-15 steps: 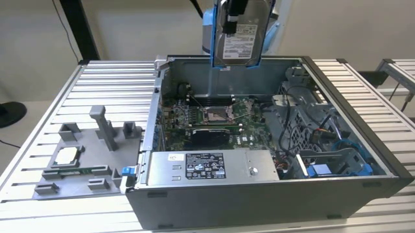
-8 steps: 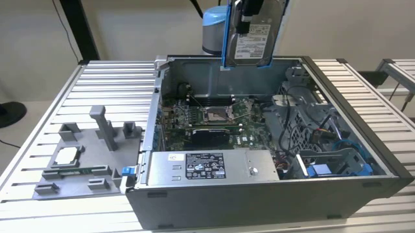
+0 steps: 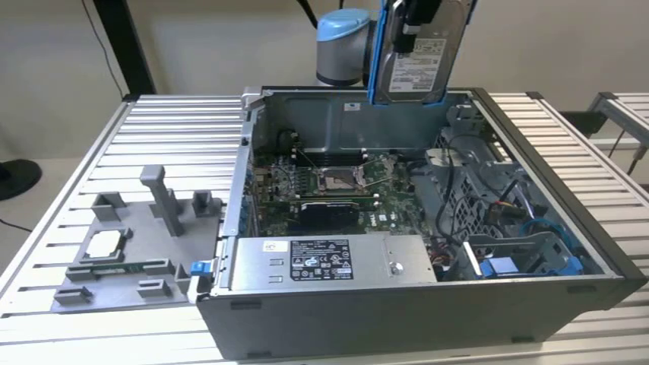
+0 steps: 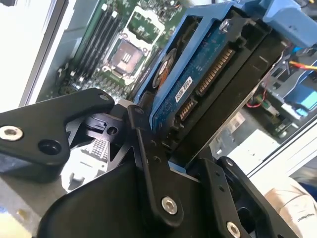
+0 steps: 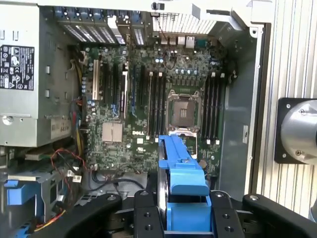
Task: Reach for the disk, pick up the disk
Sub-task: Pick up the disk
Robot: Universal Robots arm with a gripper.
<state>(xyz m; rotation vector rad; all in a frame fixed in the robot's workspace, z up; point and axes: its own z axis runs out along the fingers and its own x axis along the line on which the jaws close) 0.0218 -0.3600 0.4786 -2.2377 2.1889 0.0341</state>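
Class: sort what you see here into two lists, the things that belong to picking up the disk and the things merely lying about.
Belongs to the job:
- the disk, lifted above the case
- the gripper, shut on the disk

Just lying about:
- the open computer case
- the grey box with its label
- the grey fixture tray beside the case

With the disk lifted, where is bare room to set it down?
The gripper holds the disk above the open computer case. Free: the slatted table between the case and the grey fixture tray. Crowded: the motherboard, and the cabled drive bay.
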